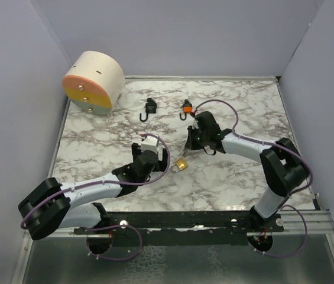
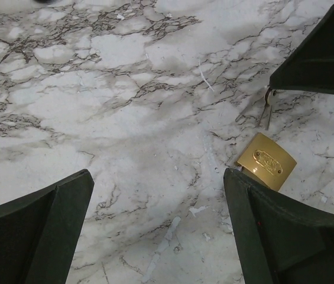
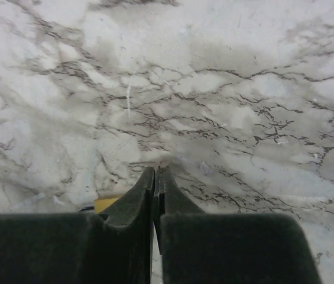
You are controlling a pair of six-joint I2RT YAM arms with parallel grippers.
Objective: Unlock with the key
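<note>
A small brass padlock [image 1: 180,165] lies on the marble table [image 1: 237,177] between the two arms. In the left wrist view it [image 2: 267,161] rests just beyond my right finger [image 2: 273,225]. My left gripper [image 2: 158,174] is open and empty, low over the table, with the padlock at its right side. My right gripper [image 1: 188,147] is shut on a ring of small silver keys [image 2: 266,110], which hangs from its fingertips just above and behind the padlock. In the right wrist view the gripper [image 3: 155,171] is pressed together, and a yellow edge of the padlock [image 3: 104,204] shows to its left.
A black padlock [image 1: 150,107] and an orange padlock [image 1: 187,107] lie at the back middle of the table. A cream cylinder with an orange and yellow face [image 1: 93,81] stands at the back left. Grey walls enclose the table on three sides.
</note>
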